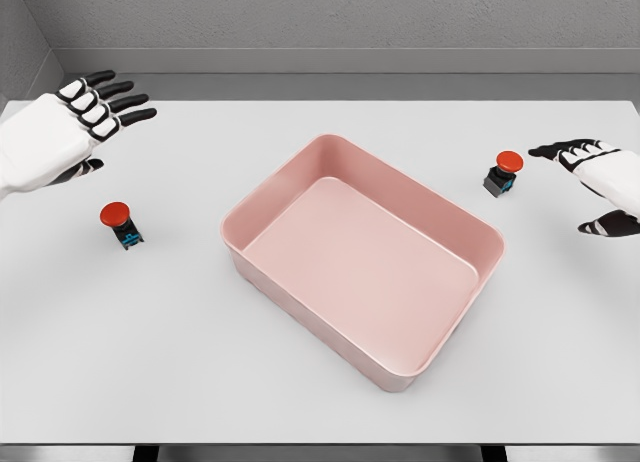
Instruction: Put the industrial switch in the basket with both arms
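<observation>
Since each switch looks small, rigid and light, pinch its dark base beneath the red cap. Left hand and right hand hover with fingers spread, grasping nothing.

A white table carried three things — a pink basket at its middle, turned askew, and two red-capped switches, one left, one right, seemingly upright.

Two white-shelled arms are seen, each ended by a five-finger hand: left hand and right hand. White plates are fitted over black fingers; fingertips are black.
</observation>
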Robot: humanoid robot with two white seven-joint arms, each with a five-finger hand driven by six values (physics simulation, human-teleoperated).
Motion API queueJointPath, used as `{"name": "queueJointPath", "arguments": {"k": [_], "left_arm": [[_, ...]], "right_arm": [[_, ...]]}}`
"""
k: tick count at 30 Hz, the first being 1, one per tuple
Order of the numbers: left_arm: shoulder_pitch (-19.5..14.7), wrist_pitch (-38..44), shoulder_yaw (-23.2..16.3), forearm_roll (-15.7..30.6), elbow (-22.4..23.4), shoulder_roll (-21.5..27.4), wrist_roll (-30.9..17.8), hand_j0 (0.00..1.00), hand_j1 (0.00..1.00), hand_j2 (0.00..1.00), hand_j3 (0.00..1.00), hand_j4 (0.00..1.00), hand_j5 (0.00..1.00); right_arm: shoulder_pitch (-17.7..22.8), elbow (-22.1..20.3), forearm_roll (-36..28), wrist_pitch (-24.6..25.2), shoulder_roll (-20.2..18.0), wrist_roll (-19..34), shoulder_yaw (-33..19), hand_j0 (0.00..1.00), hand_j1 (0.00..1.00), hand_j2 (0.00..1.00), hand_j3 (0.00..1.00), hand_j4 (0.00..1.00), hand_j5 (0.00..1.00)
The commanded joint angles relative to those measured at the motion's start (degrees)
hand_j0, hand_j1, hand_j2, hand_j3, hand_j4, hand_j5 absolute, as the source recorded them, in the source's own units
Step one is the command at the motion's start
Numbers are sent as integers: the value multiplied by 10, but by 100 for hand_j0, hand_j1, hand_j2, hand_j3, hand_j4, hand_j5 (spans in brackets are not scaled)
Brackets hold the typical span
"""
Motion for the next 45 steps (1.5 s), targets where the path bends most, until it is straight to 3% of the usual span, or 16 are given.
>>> {"name": "queueJointPath", "arguments": {"k": [1,4,7,10,12,16,20,25,30,37,40,45], "left_arm": [[1,-1,0,4,0,1,0,100,100,100,100,100,100],[1,-1,0,4,0,1,0,100,100,100,100,100,100],[-1,-1,-11,3,0,2,0,100,100,100,100,100,100],[0,-1,-12,-2,-2,28,-5,100,100,100,100,100,100],[0,-1,-11,0,-7,31,-69,100,100,100,100,100,100],[-3,-1,-9,-1,-11,32,-119,100,100,100,100,100,100],[-3,-1,-3,0,-33,58,-156,100,100,100,100,100,100],[-4,-1,-8,-1,-64,59,-238,100,100,100,100,100,100],[-4,-1,-11,-3,-74,59,-240,100,100,100,100,100,100],[-2,-1,-12,-14,-88,56,-296,100,100,100,100,100,100],[-1,-1,-12,-21,-88,56,-296,100,100,100,100,100,100],[1,-1,-15,-37,-91,52,-296,100,100,100,100,100,100]], "right_arm": [[0,0,-1,0,-1,0,0,100,100,100,100,100,100],[-8,1,-4,-3,-3,-1,0,100,100,100,100,100,100],[-47,4,-4,9,0,1,23,100,100,100,100,100,100],[-100,4,-4,74,10,73,66,100,100,100,100,100,100],[-153,10,-4,98,26,125,112,100,100,100,100,100,100],[-253,53,-4,104,65,212,201,100,100,100,100,100,100],[-342,136,-4,104,116,218,304,100,100,100,100,100,100],[-356,158,-1,102,119,216,303,100,100,100,100,100,100],[-389,194,0,103,127,218,303,100,100,100,100,100,100],[-406,204,2,143,153,253,307,100,100,100,100,100,100],[-434,229,2,150,176,253,330,100,100,100,100,100,100],[-437,251,2,148,180,253,338,100,100,100,100,100,100]]}}
